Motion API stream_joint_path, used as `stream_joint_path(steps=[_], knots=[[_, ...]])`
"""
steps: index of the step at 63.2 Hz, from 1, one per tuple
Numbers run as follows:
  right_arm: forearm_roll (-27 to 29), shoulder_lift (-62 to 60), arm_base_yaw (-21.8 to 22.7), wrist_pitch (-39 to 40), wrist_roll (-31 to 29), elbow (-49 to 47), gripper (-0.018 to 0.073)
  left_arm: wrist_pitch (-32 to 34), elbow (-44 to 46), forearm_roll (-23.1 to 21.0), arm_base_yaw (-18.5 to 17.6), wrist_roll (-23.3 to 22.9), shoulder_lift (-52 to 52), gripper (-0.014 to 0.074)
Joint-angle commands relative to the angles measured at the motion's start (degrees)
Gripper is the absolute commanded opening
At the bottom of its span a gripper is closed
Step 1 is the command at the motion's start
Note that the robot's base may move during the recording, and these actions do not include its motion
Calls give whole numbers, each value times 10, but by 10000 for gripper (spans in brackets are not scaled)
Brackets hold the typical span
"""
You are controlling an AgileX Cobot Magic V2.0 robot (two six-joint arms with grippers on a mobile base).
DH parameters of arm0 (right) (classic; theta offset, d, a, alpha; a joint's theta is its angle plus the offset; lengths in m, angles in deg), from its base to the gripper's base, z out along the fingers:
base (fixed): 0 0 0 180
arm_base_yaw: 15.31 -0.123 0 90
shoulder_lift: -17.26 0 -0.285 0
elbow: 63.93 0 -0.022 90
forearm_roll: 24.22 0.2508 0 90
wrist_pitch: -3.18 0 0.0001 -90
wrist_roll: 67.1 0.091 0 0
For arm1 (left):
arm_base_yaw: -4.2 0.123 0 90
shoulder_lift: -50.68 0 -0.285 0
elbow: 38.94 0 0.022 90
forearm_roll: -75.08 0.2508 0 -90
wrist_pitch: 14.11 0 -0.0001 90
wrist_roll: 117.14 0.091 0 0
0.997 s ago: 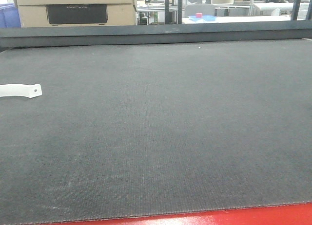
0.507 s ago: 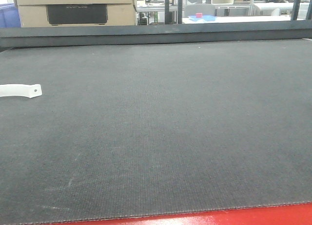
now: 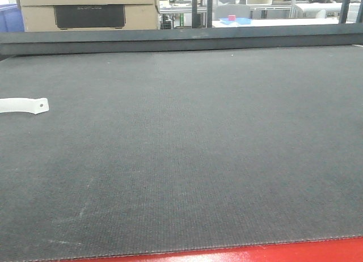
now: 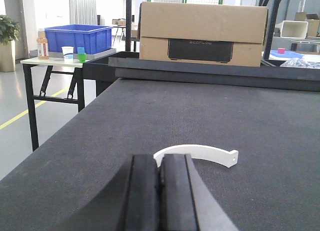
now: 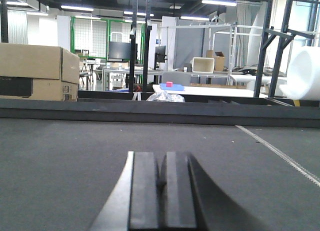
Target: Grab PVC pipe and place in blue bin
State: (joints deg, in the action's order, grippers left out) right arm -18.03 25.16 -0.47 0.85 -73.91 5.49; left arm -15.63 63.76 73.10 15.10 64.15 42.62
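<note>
The PVC pipe [image 3: 22,105] is a thin white curved strip with a small hole near its end. It lies flat on the dark mat at the far left of the front view. In the left wrist view the PVC pipe [image 4: 200,153] lies just ahead of my left gripper [image 4: 160,158], which is shut and empty, low over the mat. The blue bin [image 4: 79,38] stands on a side table off the mat's far left. My right gripper [image 5: 161,158] is shut and empty, low over bare mat. Neither gripper shows in the front view.
A raised dark rail [image 3: 181,38] runs along the mat's far edge. A cardboard box [image 4: 202,33] stands behind it. A bottle [image 4: 42,45] and cups [image 4: 81,54] stand by the bin on the side table. A red table edge [image 3: 255,253] borders the mat in front.
</note>
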Motion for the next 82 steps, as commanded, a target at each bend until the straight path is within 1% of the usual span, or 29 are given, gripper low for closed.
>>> stream_joint_path(steps=[1, 5, 8, 21, 26, 30, 35, 37, 39, 43, 47, 52, 55, 61, 70, 82], knots=[[4, -1, -1, -11, -1, -28, -162, 9, 1, -3, 1, -5, 3, -111], [4, -1, -1, -13, -1, -44, -162, 9, 1, -3, 1, -5, 3, -111], [4, -1, -1, -29, -1, -60, -162, 9, 1, -3, 1, -5, 3, -111], [4, -1, -1, -131, -1, -118, -162, 12, 1, -3, 1, -5, 3, -111], [11, -1, -1, -163, -1, -132, -162, 47, 1, -3, 1, -5, 3, -111], [32, -1, -1, -175, -1, -139, -162, 79, 1, -3, 1, -5, 3, -111], [54, -1, -1, -182, -1, -146, -162, 152, 1, -3, 1, -5, 3, -111], [64, -1, -1, -188, -1, -149, -162, 169, 1, -3, 1, -5, 3, -111], [67, -1, -1, -201, -1, -153, -162, 172, 2, -3, 1, -5, 3, -111], [79, 5, -1, -233, -1, -165, -162, 150, 30, -3, 1, -5, 3, -111], [80, 25, -1, -259, -1, -182, -162, 98, 66, -3, 1, -3, 3, -111], [80, 59, -1, -267, -1, -209, -162, 44, 97, 0, 1, 0, 3, -111], [80, 78, -1, -267, -1, -223, -162, 25, 115, 0, 1, 0, 1, -111], [80, 132, -1, -283, -1, -260, -162, -12, 146, 0, 1, 0, -23, -111], [80, 217, -1, -348, -1, -302, -162, -81, 191, -3, 1, 0, -83, -111], [84, 326, -23, -355, -1, -331, -162, -102, 240, -4, 1, 0, -206, -111]])
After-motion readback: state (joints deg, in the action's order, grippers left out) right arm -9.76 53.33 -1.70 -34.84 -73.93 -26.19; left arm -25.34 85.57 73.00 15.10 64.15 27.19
